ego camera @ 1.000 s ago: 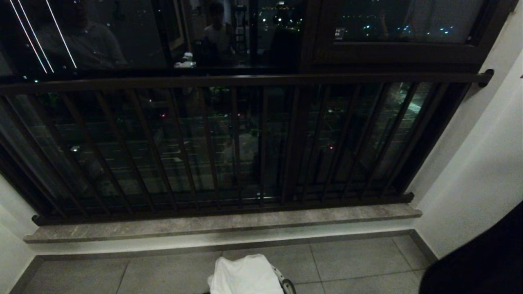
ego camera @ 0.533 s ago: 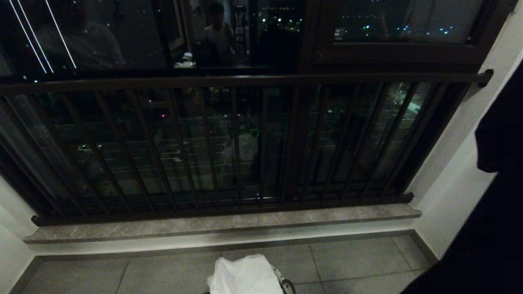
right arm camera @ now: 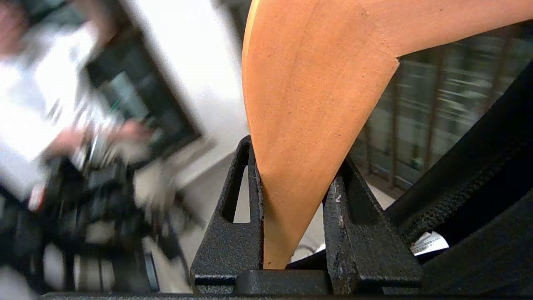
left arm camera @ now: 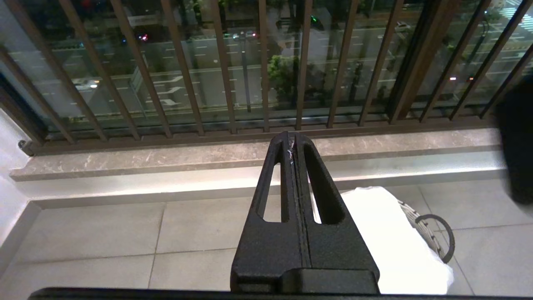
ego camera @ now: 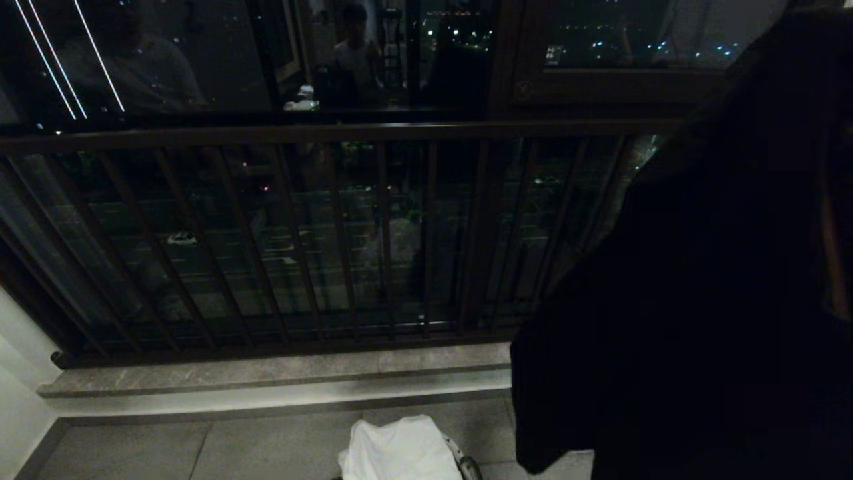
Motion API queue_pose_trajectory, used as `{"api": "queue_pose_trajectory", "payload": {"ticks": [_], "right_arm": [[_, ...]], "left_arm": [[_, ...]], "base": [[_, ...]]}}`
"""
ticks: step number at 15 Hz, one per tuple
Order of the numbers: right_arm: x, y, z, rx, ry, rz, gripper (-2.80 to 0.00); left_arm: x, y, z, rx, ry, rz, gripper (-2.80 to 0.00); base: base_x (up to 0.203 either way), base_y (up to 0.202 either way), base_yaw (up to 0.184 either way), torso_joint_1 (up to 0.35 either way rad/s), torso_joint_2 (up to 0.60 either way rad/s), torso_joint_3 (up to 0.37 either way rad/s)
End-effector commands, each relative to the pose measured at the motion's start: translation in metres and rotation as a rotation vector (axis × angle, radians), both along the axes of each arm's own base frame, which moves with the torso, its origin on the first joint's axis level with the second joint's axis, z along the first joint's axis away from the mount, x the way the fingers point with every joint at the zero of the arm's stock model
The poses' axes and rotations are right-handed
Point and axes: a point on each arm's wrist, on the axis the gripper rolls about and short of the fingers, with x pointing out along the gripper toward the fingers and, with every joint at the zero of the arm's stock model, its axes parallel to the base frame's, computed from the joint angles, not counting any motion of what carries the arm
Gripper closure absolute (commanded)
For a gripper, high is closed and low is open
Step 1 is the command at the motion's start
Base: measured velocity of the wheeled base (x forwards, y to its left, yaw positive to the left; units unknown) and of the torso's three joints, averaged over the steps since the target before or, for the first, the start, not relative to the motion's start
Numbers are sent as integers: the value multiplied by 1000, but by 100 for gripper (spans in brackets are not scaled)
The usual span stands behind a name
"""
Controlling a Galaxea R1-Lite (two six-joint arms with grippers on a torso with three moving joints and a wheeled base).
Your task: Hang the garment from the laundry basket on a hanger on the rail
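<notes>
A large black garment [ego camera: 700, 300] hangs across the right side of the head view and hides my right gripper there. In the right wrist view my right gripper [right arm camera: 296, 154] is shut on a wooden hanger [right arm camera: 312, 83], with the black garment [right arm camera: 479, 175] draped beside it. The dark rail [ego camera: 333, 130] runs along the top of the balcony bars, and its right end is covered by the garment. The laundry basket [ego camera: 468, 465] sits on the floor at the bottom centre with a white cloth [ego camera: 400, 450] in it. My left gripper [left arm camera: 291, 137] is shut and empty, parked above the basket [left arm camera: 429, 227].
A stone sill [ego camera: 266, 373] runs under the balcony bars [ego camera: 300, 240], with grey floor tiles [ego camera: 200, 447] before it and a white wall [ego camera: 20, 400] at the left. A blurred person in white [right arm camera: 41, 104] shows in the right wrist view. People are reflected in the window glass [ego camera: 353, 47].
The black garment has swung up and leftward from the bottom right corner and now covers the right third of the head view. The basket and the view itself have not shifted.
</notes>
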Motion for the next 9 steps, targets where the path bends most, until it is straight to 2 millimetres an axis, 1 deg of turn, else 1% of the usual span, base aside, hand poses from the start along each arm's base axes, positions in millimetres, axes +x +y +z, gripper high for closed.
{"api": "queue_pose_trajectory", "payload": {"ticks": [1,3,6,9], "right_arm": [[28,-22,-14,-41,-2,86,0],[49,-38,-18,-73,-53,73,0],[63,-46,-16,-98,-100,71,0],[73,-51,-5,-114,-133,66,0]], "left_arm": [[0,0,0,0,1,0,0],[0,0,0,-1,1,0,0],[0,0,0,-1,1,0,0],[0,0,0,0,1,0,0]], "base": [[0,0,0,0,0,0],[0,0,0,0,0,0],[0,0,0,0,0,0],[0,0,0,0,0,0]]}}
